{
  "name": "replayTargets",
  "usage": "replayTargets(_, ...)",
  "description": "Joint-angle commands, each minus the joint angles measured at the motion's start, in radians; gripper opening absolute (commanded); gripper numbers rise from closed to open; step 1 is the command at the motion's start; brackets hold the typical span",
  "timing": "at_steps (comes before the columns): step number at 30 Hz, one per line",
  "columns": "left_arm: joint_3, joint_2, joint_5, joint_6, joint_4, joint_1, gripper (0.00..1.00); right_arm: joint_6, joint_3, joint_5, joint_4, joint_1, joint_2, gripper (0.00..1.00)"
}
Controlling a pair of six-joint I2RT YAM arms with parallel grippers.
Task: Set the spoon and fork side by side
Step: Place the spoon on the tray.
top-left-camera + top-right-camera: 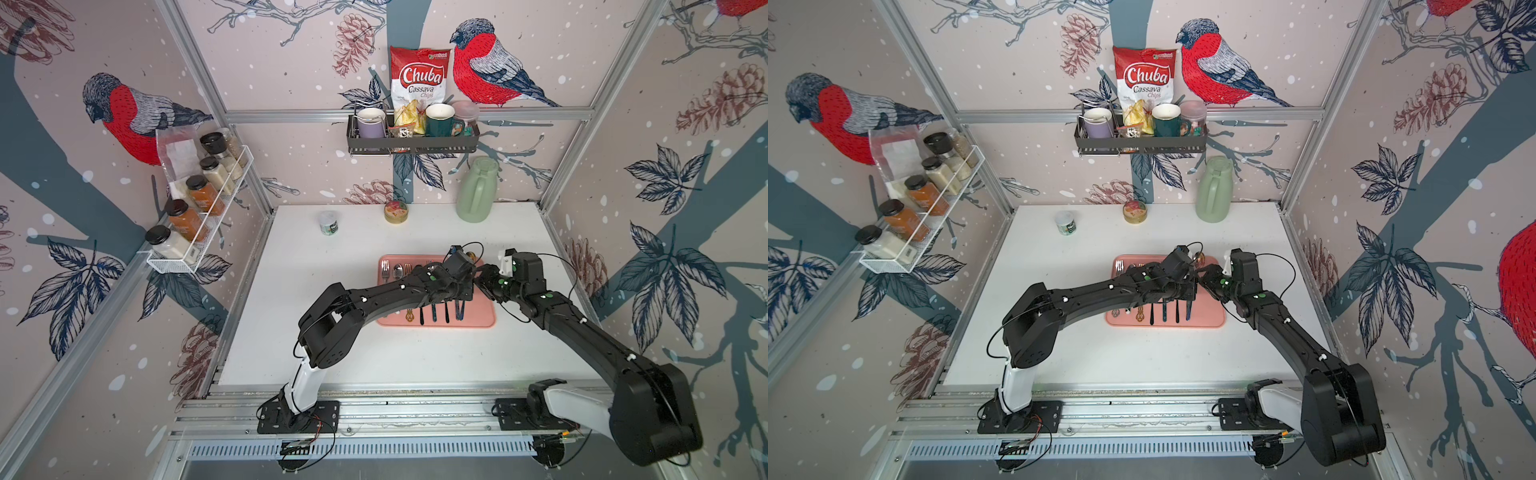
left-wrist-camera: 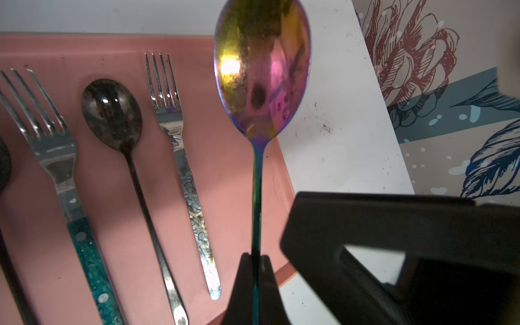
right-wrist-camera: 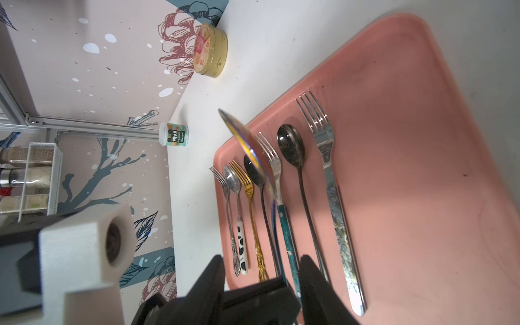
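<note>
White table, inside a booth papered with bullfinches, carries a pink tray, and all the work is over that tray. The iridescent spoon hangs in the air above the tray's right-hand part, clear of it. The left gripper pinches it low on its thin handle, jaws closed tight on the metal. The bowl points away from the robot and the handle runs roughly in line with the row of cutlery below. That looks deliberate: lowered this way, the spoon would land parallel to its neighbours.

Just beside it on the tray lies the fork with the patterned steel handle, the last piece in the row. By my reading it is the one lacking a partner, since the line alternates fork and spoon up to it. Next along come the black spoon and the teal-handled fork. The bare pink to the right of the patterned fork is the likely slot.

The right gripper sits close by the spoon's handle end, its jaws standing apart and gripping nothing. The handle runs toward the gap, but I cannot tell whether it touches either side. In both top views the left arm and right arm meet over the tray and hide most of the spoon.

Farther back on the table, well apart from the tray, stand a green jug, a round tin and a small white tub. None of them is in the way of a lowering.
</note>
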Motion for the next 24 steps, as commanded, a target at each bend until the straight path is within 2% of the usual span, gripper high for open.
replayTargets(1,-0.006,-0.022,0.014,0.000,0.043,-0.008,0.05,-0.019,0.002,0.058,0.005,-0.007,-0.006,0.42)
replayTargets(8,-0.011,-0.030,0.030,-0.008,0.057,-0.008,0.04,-0.036,0.003,0.084,-0.022,-0.024,-0.013,0.38)
replayTargets(13,-0.002,-0.037,0.023,0.000,0.048,-0.008,0.04,-0.035,0.001,0.010,0.019,-0.030,0.030,0.34)
replayTargets(22,0.031,-0.013,0.019,0.007,0.039,-0.008,0.05,-0.058,0.033,-0.065,0.036,-0.002,0.102,0.20)
replayTargets(24,0.030,-0.010,0.023,0.003,0.046,-0.009,0.04,-0.068,0.043,-0.072,0.027,-0.002,0.116,0.12)
